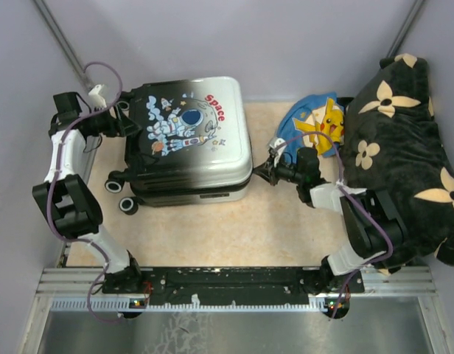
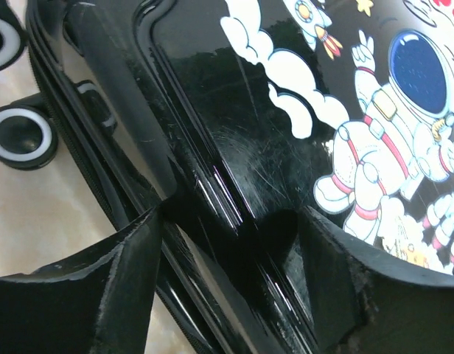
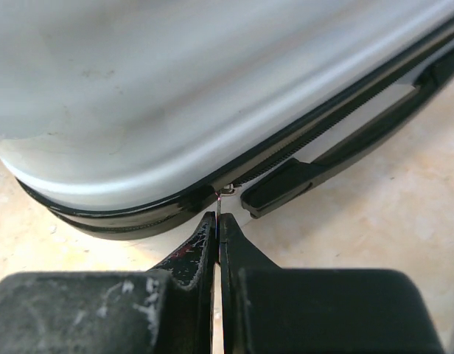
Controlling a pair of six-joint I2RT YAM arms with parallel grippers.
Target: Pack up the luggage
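suitcase (image 1: 190,140) lying closed at table (image 1: 271,228) far-left | right claw (image 3: 218,217) pinching together on zipper pull (image 3: 222,193) | left claw (image 2: 228,221) gaping apart over suitcase rim | tip: keeping pull low along seam, left bracing

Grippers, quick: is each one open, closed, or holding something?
Left gripper: open, straddling the luggage shell's edge.
Right gripper: closed, pinching the zipper pull.
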